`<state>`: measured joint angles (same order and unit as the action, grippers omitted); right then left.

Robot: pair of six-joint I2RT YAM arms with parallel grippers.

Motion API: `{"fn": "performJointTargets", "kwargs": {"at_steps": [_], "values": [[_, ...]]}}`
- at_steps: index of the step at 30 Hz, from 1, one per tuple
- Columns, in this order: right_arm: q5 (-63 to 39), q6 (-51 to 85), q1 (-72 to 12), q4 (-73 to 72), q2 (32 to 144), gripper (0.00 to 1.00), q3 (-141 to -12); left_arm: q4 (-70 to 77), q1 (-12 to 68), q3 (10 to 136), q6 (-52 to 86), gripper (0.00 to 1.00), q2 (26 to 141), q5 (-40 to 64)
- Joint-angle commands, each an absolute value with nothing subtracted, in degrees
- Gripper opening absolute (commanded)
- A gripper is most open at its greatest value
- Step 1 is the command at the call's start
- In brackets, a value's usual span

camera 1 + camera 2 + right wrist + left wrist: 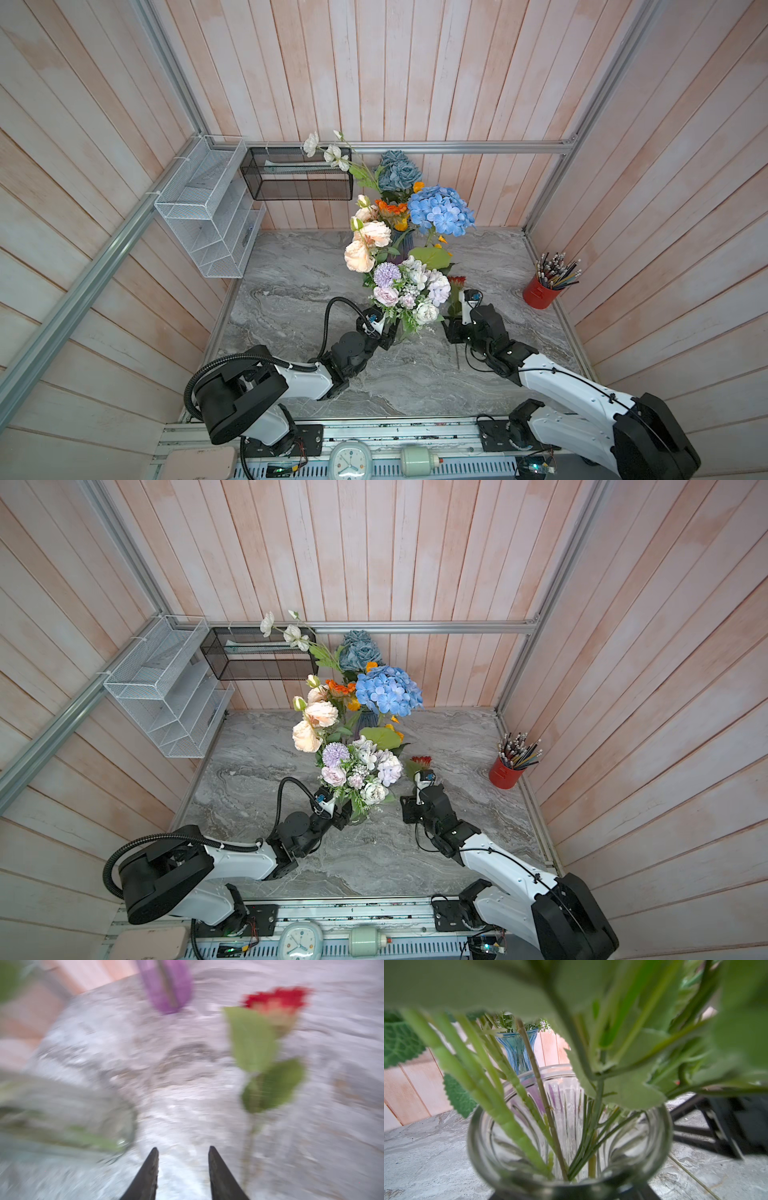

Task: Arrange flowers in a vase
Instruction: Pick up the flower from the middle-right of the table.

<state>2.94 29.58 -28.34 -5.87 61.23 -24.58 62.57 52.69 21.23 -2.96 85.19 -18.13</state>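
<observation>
Plainly, the right fingers [148, 1176] stand partly apart and empty, the stem of the red flower [277, 1001] running just outside them on the bench [291, 299], while the left fingers [641, 1193] clasp the clear vase [472, 1147] mid-bench, crowded with pale flowers [405, 291]. Closing now would probably miss the stem (or flick it away), and a lift could snag the pale flowers; bare bench lies toward the near and left edges.

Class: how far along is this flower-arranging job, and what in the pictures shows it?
Done: a lilac-and-white bunch stands in the clear glass vase; the blue hydrangea and peach roses stand upright behind it. In hand: nothing clearly; the right gripper is open beside the red flower, the left gripper at the clear glass vase, grip unclear. Left: the red flower is not yet in a vase.
</observation>
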Motion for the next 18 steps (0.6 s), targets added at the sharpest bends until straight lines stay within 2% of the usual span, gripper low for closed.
{"fn": "performJointTargets", "kwargs": {"at_steps": [1,7,18], "values": [[0.4,31.8,-22.9,-1.6,62.0,0.40,-26.0,53.9,52.7,20.0,-5.0,0.62,87.6,-19.5],[-1.3,27.7,-17.2,-1.9,67.3,0.40,-29.5,54.1,52.7,19.8,-5.0,0.62,87.5,-19.6],[-11.7,25.8,-16.6,-1.1,84.3,0.36,-37.5,53.8,52.7,20.1,-4.9,0.62,87.8,-19.8]]}}
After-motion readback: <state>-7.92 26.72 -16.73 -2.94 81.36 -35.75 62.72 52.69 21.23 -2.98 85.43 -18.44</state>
